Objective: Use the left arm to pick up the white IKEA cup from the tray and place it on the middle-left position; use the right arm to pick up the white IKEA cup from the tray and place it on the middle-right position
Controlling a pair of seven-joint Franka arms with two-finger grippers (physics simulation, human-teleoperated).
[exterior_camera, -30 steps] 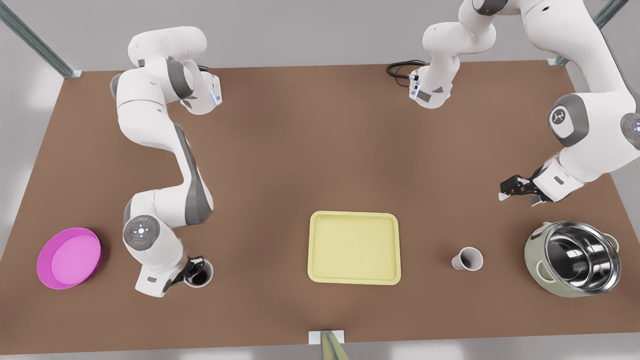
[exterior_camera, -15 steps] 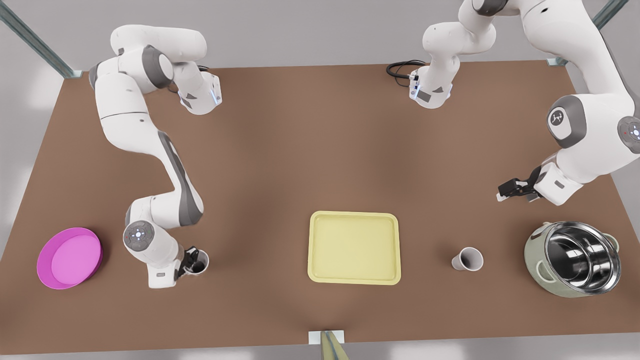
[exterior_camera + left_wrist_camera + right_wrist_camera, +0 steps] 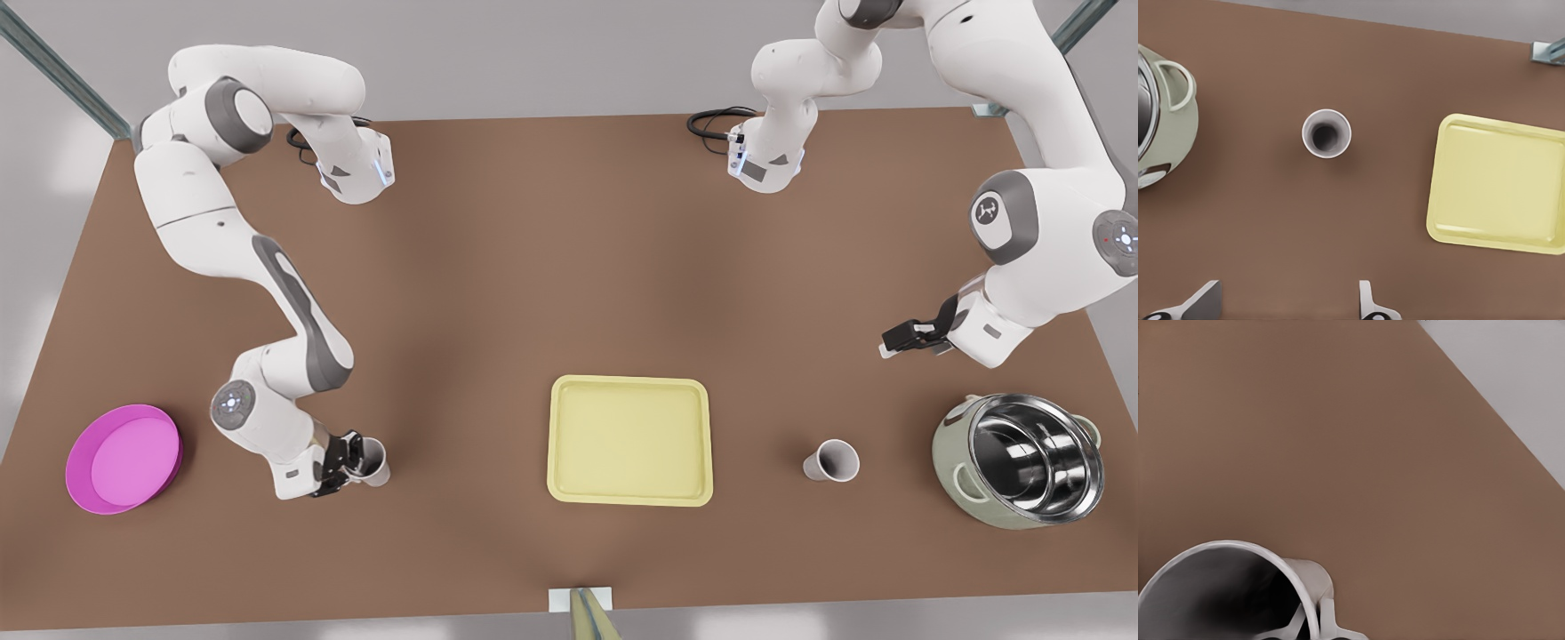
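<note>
Motion in the front view is nearly all on the front view's left. The right gripper (image 3: 354, 464) has swung round with its wrist over the last second. The white cup (image 3: 375, 460) it has clamped sat mouth-up under the claw a second ago and is still mouth-up now. It is about midway between the magenta dish (image 3: 173, 444) and the tray, which is bare. On the front view's right, the left gripper (image 3: 900, 338) hangs above the table and has only drifted a touch. The second cup (image 3: 832, 460) stands upright on the brown top between the tray and the steel pot (image 3: 951, 462), where it was before.

In the left wrist view I look straight down on that second cup (image 3: 1327, 133), with the pot (image 3: 1171, 127) on one side and the tray (image 3: 1498, 125) on the other. The left claw's fingers (image 3: 1205, 300) are spread wide with nothing between them. I judge the left arm's half done, and the arm is waiting.

The right wrist view shows the cup (image 3: 1218, 587) hard against a finger (image 3: 1327, 620), so the right claw is closed on its rim, with bare tabletop beyond. I read this as the cup being off the table and not yet released. It has to stay upright until I let it go
</note>
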